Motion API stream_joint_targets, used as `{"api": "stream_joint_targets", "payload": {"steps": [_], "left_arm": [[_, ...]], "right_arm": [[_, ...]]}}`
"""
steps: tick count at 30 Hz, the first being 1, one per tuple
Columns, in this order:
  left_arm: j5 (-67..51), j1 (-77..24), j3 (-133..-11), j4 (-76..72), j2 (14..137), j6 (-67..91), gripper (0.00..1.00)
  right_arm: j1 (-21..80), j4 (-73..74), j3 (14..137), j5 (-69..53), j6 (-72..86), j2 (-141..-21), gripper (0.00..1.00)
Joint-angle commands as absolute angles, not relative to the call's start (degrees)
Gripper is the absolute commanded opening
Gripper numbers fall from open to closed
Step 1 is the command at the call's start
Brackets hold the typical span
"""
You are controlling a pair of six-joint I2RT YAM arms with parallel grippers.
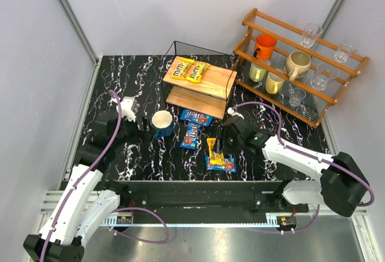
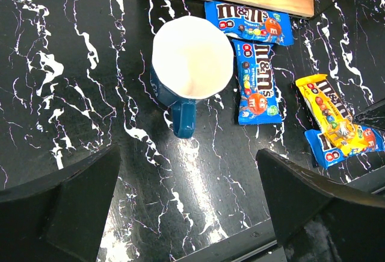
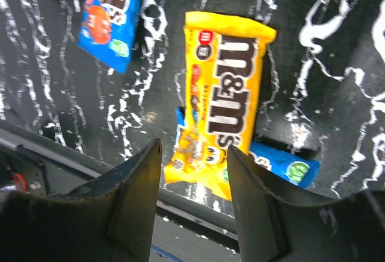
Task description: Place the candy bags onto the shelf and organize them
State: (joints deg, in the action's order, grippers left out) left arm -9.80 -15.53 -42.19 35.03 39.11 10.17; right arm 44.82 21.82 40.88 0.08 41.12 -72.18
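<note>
The right gripper (image 3: 194,153) hangs low over the black marbled table (image 3: 337,45), jaws part-way open and gripping nothing. The near end of a yellow candy bag (image 3: 225,93) lies flat in the gap below them, and the rest of it stretches straight ahead of the fingers. A blue bag (image 3: 289,167) lies under that yellow one, one end poking out just right of the right-hand finger. Ahead and to the left of this gripper lies a second blue bag (image 3: 111,15), clear of the yellow one.

Seen from above, a third blue bag (image 1: 196,117) lies beyond that, at the foot of the shelf (image 1: 216,82). The shelf's top board carries a left-hand yellow bag (image 1: 181,68) and a right-hand yellow bag (image 1: 197,71), side by side and touching.

Across the table, the left gripper (image 2: 187,171) hovers with its jaws spread wide and empty. A blue mug (image 2: 192,57) stands just ahead of it, handle turned toward the fingers, and the loose bags lie ahead to its right. A wooden rack (image 1: 301,63) of mugs and glasses stands well beyond the right gripper, at the far right corner.
</note>
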Motion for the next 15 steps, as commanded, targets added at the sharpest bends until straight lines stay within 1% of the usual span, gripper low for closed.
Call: {"api": "stream_joint_targets", "payload": {"steps": [1,8,15], "left_arm": [[-8.88,-15.82,-43.15,33.4,39.37,10.81,0.99],[-8.61,-16.0,-42.98,33.4,39.2,10.9,0.99],[-8.35,-16.17,-42.89,33.4,39.37,10.9,0.99]], "right_arm": [[44.3,14.33,40.08,-2.55,43.24,-71.19,0.56],[43.86,11.52,37.01,-3.16,45.78,-71.81,0.55],[42.28,8.62,32.52,-1.32,49.3,-69.0,0.5]]}}
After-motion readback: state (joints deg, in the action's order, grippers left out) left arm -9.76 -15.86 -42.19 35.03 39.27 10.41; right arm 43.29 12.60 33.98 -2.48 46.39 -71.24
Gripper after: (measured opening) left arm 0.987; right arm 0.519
